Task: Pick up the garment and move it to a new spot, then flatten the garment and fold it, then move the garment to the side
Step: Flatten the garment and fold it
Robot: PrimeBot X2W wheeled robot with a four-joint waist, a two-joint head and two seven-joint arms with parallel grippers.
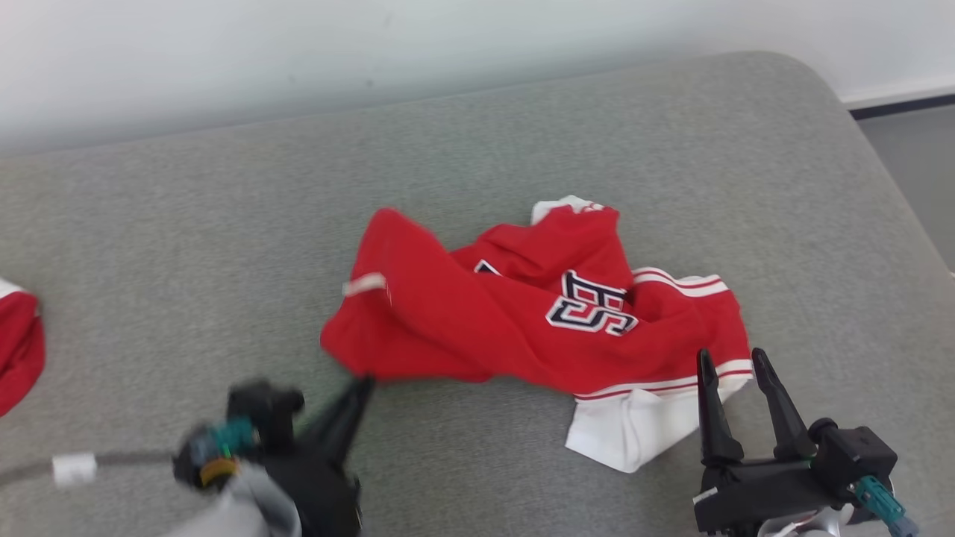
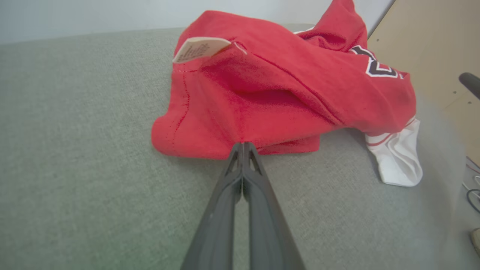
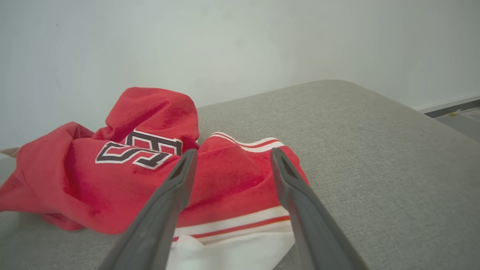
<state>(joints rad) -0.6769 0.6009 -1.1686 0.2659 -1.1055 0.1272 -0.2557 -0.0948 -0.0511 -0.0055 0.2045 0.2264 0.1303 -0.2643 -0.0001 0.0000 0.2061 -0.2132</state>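
A crumpled red garment (image 1: 485, 321) with white striped trim and dark lettering lies mid-surface on the grey cushion (image 1: 224, 224). My left gripper (image 1: 364, 384) is shut, its tips pinching the garment's near-left hem. In the left wrist view the closed tips (image 2: 243, 144) meet the red fabric (image 2: 262, 93) where creases converge, and a white label (image 2: 200, 48) sticks up. My right gripper (image 1: 735, 362) stands open at the garment's near-right corner, over the white part. In the right wrist view its fingers (image 3: 232, 153) frame the striped edge of the garment (image 3: 93, 180) with nothing between them.
Another red and white cloth (image 1: 15, 350) lies at the cushion's far left edge. A pale wall runs behind. The cushion rounds off at the right, with floor (image 1: 918, 171) beyond. A wooden panel (image 2: 431, 56) stands on the right of the left wrist view.
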